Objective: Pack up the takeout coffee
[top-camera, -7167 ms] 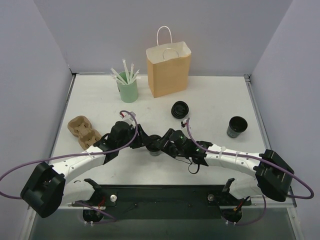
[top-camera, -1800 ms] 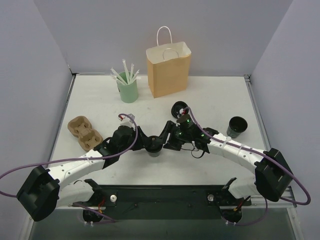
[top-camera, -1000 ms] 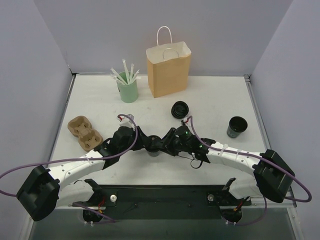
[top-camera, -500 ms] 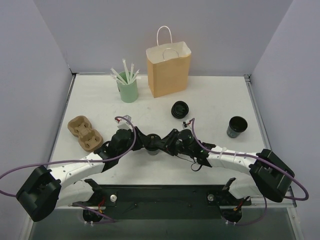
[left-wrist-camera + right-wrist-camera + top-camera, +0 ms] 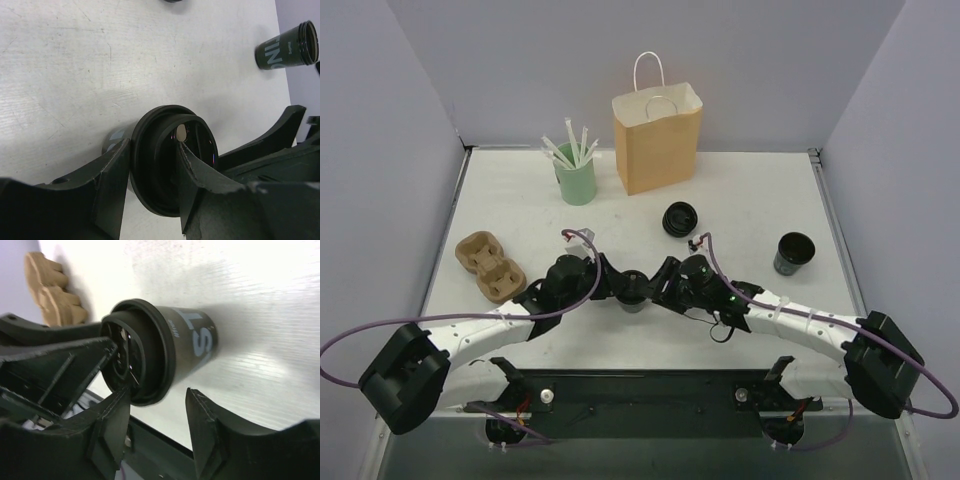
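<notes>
The coffee [image 5: 632, 292] stands upright on the tabletop [image 5: 750, 200], near the front edge and midway between the two arms. Its long axis is vertical, lid [image 5: 165, 165] up. The left fingers [image 5: 112, 180] reach it from its left and are clamped across the lidded top, one on each side of the rim. The right fingers [image 5: 112, 422] face it from the opposite side, spread apart, tips just short of the lid and gripping nothing. So the left arm has the cup, and the right is as near but free. The bag [image 5: 657, 135] stands well apart at the far side, mouth up, slightly right of the cup. I judge the next move to be an opening of the left fingers, leaving the cup on the tabletop, then a drawing apart of the two arms.
</notes>
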